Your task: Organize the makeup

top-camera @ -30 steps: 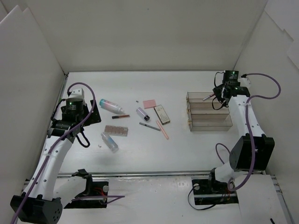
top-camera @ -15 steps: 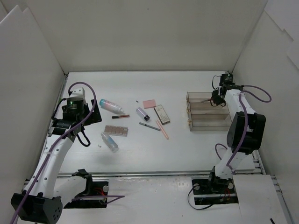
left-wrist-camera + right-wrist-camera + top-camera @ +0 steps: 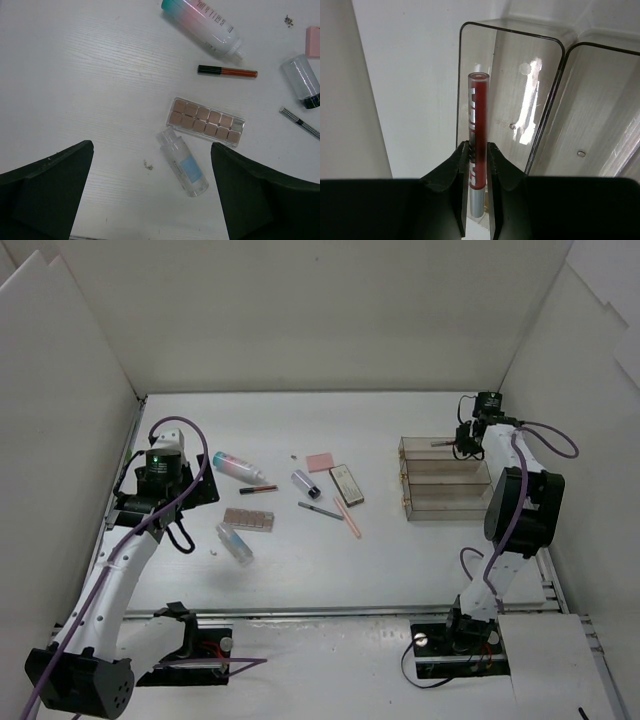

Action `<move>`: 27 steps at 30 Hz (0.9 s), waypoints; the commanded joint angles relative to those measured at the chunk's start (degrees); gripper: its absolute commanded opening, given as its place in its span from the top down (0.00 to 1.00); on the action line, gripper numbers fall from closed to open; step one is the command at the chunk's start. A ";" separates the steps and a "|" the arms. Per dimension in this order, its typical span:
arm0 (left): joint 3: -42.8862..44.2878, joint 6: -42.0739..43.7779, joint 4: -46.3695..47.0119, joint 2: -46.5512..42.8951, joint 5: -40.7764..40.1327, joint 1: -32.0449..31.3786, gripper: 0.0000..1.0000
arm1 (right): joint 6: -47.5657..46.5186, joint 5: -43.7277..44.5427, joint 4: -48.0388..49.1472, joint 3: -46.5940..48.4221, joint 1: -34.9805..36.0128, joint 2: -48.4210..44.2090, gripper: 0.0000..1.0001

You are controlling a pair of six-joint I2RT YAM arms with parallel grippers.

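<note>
My right gripper [image 3: 463, 439] [image 3: 476, 150] is shut on a red lip-gloss tube [image 3: 477, 130] with a silver cap, held over the back compartment of the clear tiered box [image 3: 445, 480] [image 3: 510, 95]. My left gripper [image 3: 160, 502] [image 3: 150, 200] is open and empty, above a small clear bottle with a blue label [image 3: 183, 163] [image 3: 234, 543]. Near it lie the brown palette [image 3: 206, 121] [image 3: 249, 519], a red pencil [image 3: 227, 71] [image 3: 258, 489] and the pink bottle with teal cap [image 3: 202, 24] [image 3: 238, 467].
At the table's middle lie a pink square [image 3: 320, 462], a small dark-capped bottle [image 3: 305, 483], a compact [image 3: 346, 484], a grey pencil [image 3: 321, 510] and a pink pencil [image 3: 348, 518]. White walls enclose the table on three sides.
My right gripper has moved down along the box's far end with the red tube in it. The left arm has barely moved.
</note>
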 commanded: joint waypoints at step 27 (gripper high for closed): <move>4.40 0.47 3.88 5.15 2.50 -0.23 0.01 | -50.37 -6.81 -1.86 3.91 21.65 -9.87 0.48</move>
